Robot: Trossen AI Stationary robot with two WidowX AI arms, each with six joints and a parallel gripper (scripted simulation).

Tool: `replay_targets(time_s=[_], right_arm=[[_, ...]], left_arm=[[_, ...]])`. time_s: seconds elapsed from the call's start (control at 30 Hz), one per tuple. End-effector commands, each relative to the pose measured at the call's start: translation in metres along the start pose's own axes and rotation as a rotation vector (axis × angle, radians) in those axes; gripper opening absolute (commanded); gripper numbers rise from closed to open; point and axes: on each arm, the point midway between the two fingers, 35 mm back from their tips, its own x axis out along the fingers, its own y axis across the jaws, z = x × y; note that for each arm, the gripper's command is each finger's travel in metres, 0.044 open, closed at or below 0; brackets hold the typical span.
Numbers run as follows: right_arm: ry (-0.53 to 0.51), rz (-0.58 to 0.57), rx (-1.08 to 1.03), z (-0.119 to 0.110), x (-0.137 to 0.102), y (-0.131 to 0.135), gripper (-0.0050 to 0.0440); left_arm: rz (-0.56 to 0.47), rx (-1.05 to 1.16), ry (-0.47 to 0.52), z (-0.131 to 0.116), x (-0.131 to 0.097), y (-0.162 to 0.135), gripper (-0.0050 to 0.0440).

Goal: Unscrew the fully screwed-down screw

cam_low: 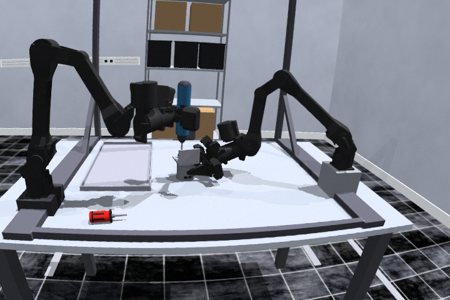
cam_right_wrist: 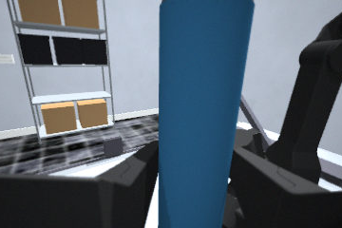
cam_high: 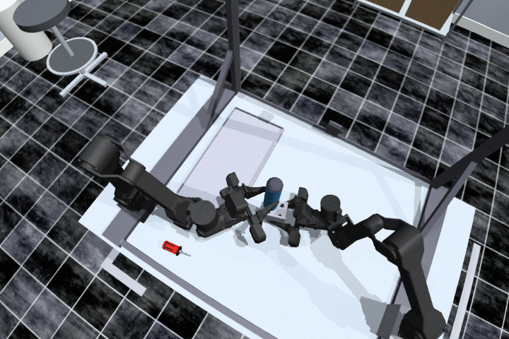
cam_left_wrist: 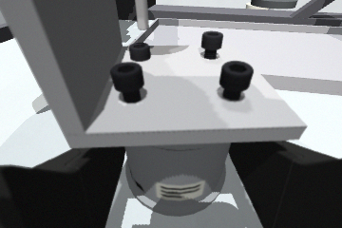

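Observation:
My left gripper (cam_high: 278,212) (cam_low: 192,159) (cam_left_wrist: 176,129) is shut on the standing joint module (cam_low: 182,171) (cam_left_wrist: 179,163), under the bracket (cam_left_wrist: 179,106) (cam_low: 189,156). Three screws stand raised: near left (cam_left_wrist: 127,76), near right (cam_left_wrist: 236,76), far right (cam_left_wrist: 212,42). The far-left screw (cam_left_wrist: 140,51) sits low beside the bracket's upright wall. My right gripper (cam_high: 271,195) (cam_right_wrist: 192,148) is shut on the blue electric screwdriver (cam_high: 273,198) (cam_low: 184,95) (cam_right_wrist: 199,95), held upright. Its bit (cam_left_wrist: 142,14) (cam_low: 181,145) points down, its tip appearing a little above the far-left screw. The slider is not visible.
A red hand screwdriver (cam_high: 171,247) (cam_low: 100,215) lies on the table toward the front left of the exterior view. A shallow tray (cam_high: 239,143) (cam_low: 115,188) lies left of the module there. Frame posts and a front rail edge the table. The two grippers are close together over the module.

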Motion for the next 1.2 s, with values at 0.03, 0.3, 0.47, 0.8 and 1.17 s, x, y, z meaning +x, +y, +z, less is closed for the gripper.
replay_targets(time_s=[0.03,0.3,0.47,0.8,1.17], right_arm=[[-0.035,-0.010,-0.036,0.012,-0.002,-0.003,0.0165],[-0.033,-0.009,-0.035,0.004,0.001,0.000,0.0165],[-0.032,-0.007,-0.034,-0.003,0.001,0.001,0.0165],[-0.033,-0.007,-0.036,-0.009,0.001,0.000,0.0165],[-0.004,-0.012,-0.052,0.001,-0.001,-0.006,0.0165]], left_arm=[[-0.003,-0.021,-0.026,0.014,0.001,-0.003,0.0241],[-0.003,-0.021,-0.026,0.014,0.001,-0.003,0.0241],[-0.003,-0.021,-0.026,0.014,0.001,-0.003,0.0241],[-0.003,-0.021,-0.026,0.014,0.001,-0.003,0.0241],[-0.003,-0.021,-0.026,0.014,0.001,-0.003,0.0241]])
